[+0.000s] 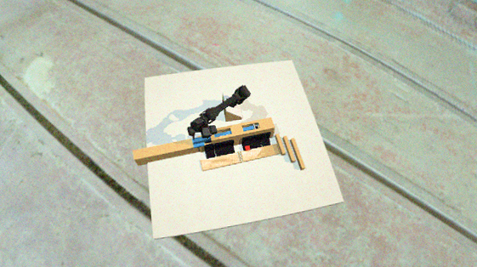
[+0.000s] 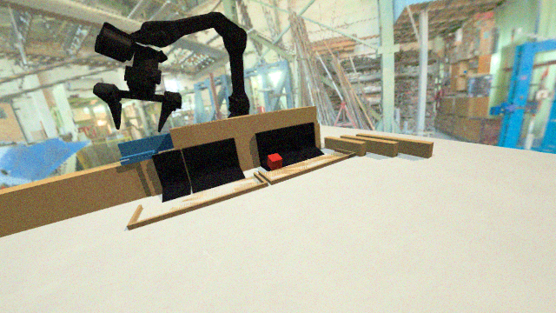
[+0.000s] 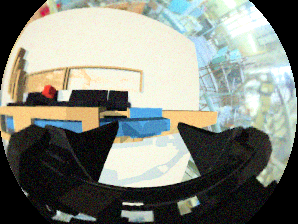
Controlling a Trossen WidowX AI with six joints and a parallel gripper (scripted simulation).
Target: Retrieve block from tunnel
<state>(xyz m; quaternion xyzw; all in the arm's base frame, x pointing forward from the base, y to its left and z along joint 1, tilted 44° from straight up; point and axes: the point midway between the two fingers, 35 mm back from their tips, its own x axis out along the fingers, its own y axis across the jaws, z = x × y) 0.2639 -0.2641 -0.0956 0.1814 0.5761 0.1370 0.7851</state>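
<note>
The red block (image 1: pixel 247 148) (image 2: pixel 274 161) (image 3: pixel 49 91) sits outside the tunnel, on the black surface below its right-hand front opening. The wooden tunnel (image 1: pixel 236 129) (image 2: pixel 247 152) (image 3: pixel 90 115) has openings in its roof and front. Blue cage parts show through the roof openings. The blue handle piece (image 1: pixel 201 142) (image 2: pixel 145 149) (image 3: pixel 146 113) sticks out of the tunnel's left end. My gripper (image 2: pixel 139 130) (image 3: pixel 149 124) is open and empty, above the handle piece and clear of it. In the top view its fingertips are hard to make out.
A long wooden beam (image 1: pixel 163 150) (image 2: pixel 65 191) runs left from the tunnel. Low wooden-edged trays (image 1: pixel 221 160) (image 2: pixel 200 206) lie along the tunnel's front. Three loose rods (image 1: pixel 297 154) (image 2: pixel 378 147) lie beyond its right end. A brown wedge-like object (image 1: pixel 233 115) stands behind the tunnel.
</note>
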